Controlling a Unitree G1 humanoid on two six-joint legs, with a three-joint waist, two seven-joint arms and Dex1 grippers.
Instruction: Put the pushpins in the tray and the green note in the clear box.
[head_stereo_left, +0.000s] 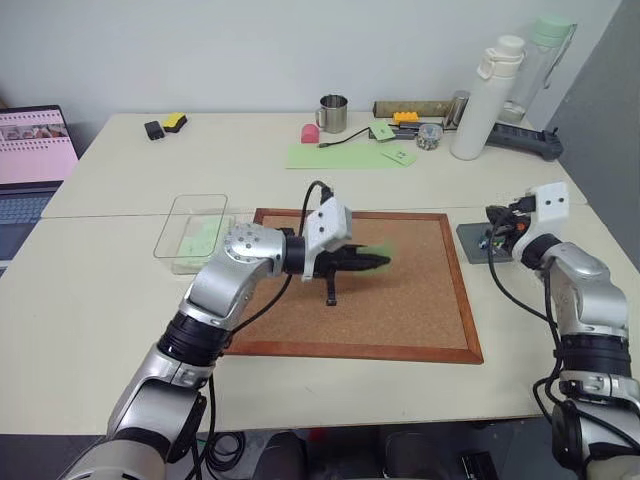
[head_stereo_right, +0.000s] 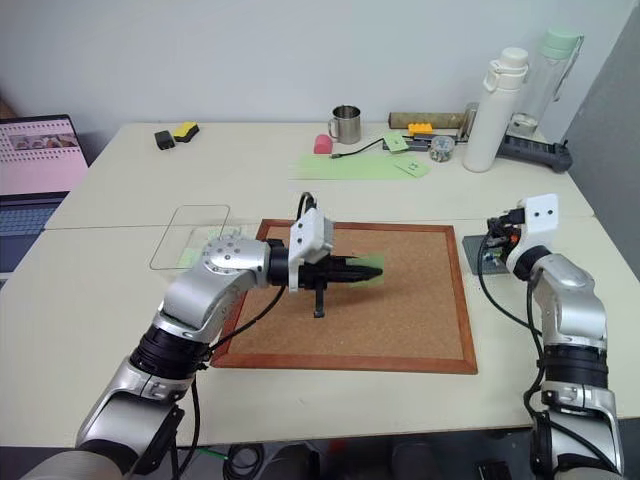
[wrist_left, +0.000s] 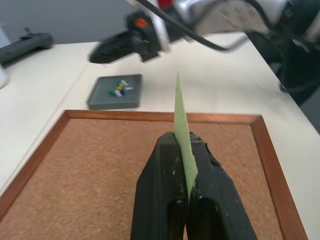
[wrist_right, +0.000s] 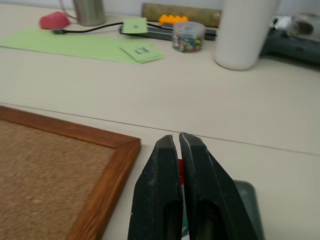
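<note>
My left gripper (head_stereo_left: 385, 262) hovers over the cork board (head_stereo_left: 400, 310) and is shut on the green note (wrist_left: 182, 125), which stands on edge between its fingers. The clear box (head_stereo_left: 195, 232) sits off the board's left edge, with something pale green inside. Off the board's right edge lies the dark-grey tray (wrist_left: 100, 102), holding a few small pushpins (wrist_left: 117, 89). My right gripper (wrist_right: 178, 137) is shut above the tray (wrist_right: 247, 200), and a red sliver that looks like a red pushpin (wrist_right: 180, 167) shows between its fingers.
At the back of the table lie a long light-green sheet (head_stereo_left: 340, 155), a metal mug (head_stereo_left: 333, 112), a jar of pins (head_stereo_left: 430, 135), a white bottle (head_stereo_left: 480, 100) and a power strip (head_stereo_left: 530, 140). A laptop (head_stereo_left: 35, 150) stands at the far left.
</note>
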